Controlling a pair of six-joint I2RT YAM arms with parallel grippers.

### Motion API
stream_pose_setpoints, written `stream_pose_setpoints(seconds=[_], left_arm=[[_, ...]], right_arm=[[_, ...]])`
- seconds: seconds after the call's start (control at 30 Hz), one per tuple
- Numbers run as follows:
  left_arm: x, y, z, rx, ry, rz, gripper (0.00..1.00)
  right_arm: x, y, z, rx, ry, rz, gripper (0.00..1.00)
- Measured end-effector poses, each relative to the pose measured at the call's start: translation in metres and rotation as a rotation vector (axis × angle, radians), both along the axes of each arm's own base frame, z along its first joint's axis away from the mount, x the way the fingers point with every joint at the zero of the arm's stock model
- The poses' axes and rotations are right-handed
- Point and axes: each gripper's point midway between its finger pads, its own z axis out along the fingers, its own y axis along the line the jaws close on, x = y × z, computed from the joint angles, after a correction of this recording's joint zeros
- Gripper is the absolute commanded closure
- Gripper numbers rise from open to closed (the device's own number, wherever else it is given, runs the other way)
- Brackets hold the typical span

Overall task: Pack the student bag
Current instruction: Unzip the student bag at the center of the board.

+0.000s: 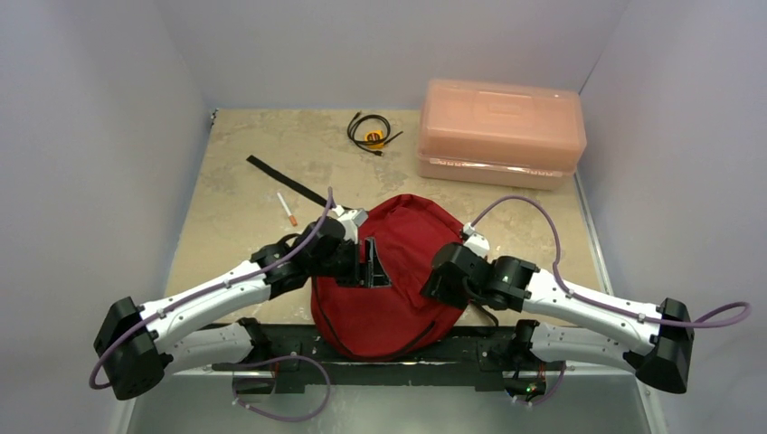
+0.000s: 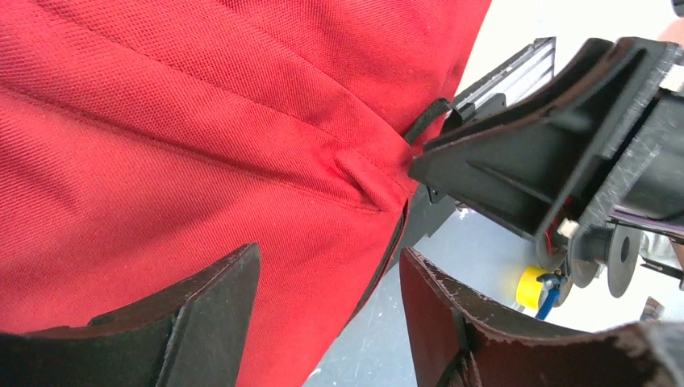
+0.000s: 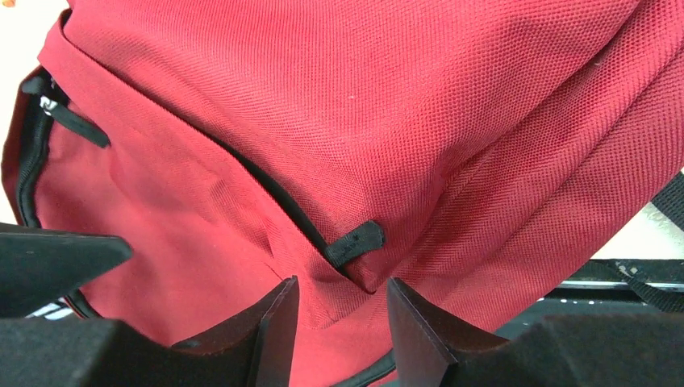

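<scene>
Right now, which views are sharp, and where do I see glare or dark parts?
Top view: even soft light, faint shadows, all sharp; the box looks slightly washed out. Left wrist view: the bag weave is sharp, the background at upper right is blown out white. Right wrist view: weave crisp, the gripper fingers are dark silhouettes.

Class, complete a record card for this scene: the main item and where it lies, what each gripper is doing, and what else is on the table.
Main item: student bag, dark red, lying at the near edge of the table
Left gripper: jaws open, over the bag's middle
Right gripper: jaws apart around a fabric fold beside a black zipper pull; grip unclear
Outside the bag: pink plastic box, lid on; coiled black cable; black strap; white pen
</scene>
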Motion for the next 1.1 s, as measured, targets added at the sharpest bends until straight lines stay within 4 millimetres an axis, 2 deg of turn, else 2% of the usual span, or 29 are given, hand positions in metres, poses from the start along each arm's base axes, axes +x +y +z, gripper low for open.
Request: stream_pose_setpoints(seconds=[0.23,0.47,0.7,0.77,0.83,1.0,1.1], left_arm=[[-0.001,-0.010,-0.027,0.008,0.027,0.015,0.42],[-0.009,-0.013,-0.041,0.001,0.035,0.020,0.44],[-0.009,-0.011,-0.062,0.019,0.061,0.058,0.55],[-0.008,-0.012,-0.065,0.015,0.064,0.069,0.57],[-0.006,-0.013,-0.067,0.010,0.064,0.079,0.58],[-0.003,-0.013,-0.071,-0.011,0.051,0.103,0.59],[0.000,-0.014,-0.073,-0.033,0.037,0.121,0.60]], right_arm=[[0.007,-0.001,0.005,0.031,-0.023,-0.099,0.62],[0.014,-0.001,0.005,0.043,-0.033,-0.164,0.62],[0.016,0.001,-0.006,0.043,-0.014,-0.208,0.61],[0.017,0.000,-0.011,0.045,-0.013,-0.221,0.73],[0.019,0.000,-0.012,0.042,-0.021,-0.233,1.00],[0.032,0.000,-0.012,0.009,-0.079,-0.245,1.00],[0.043,0.008,-0.003,-0.008,-0.131,-0.209,1.00]])
